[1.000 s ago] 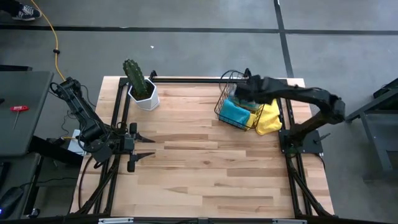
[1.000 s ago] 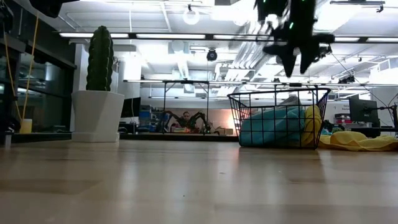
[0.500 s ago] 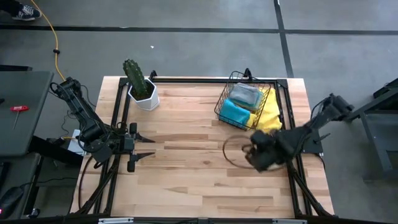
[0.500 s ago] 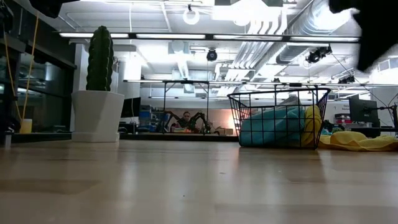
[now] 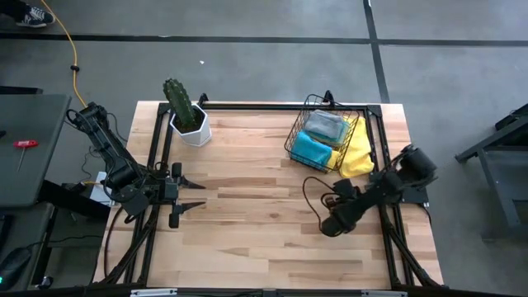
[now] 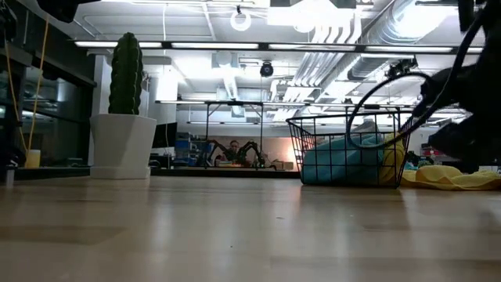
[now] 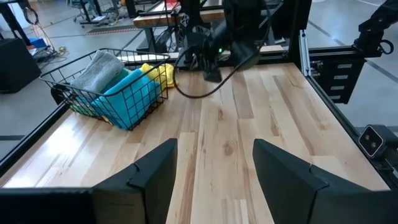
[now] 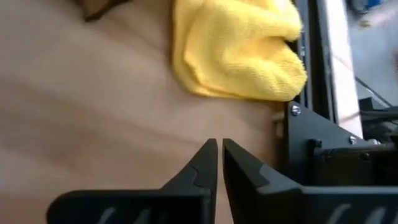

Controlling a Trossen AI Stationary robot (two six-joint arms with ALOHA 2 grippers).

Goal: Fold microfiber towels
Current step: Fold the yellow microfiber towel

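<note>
While the right gripper (image 8: 219, 155) hangs pinched together and empty over the table (image 5: 247, 223) near its right edge, no towel is out for folding, so next it must seize the yellow towel (image 5: 358, 158) slumped beside the basket (image 5: 307, 154) of towels (image 5: 312, 149) at the far right corner; the left gripper (image 5: 191, 195), half open, waits at the left edge.

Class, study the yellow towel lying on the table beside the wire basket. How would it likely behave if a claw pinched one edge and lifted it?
The yellow towel lies in soft rumpled folds, so it would probably droop rather than hold shape. It looks thin, so likely light. Its fuzzy surface suggests it would drag on the wooden table rather than slide.
</note>
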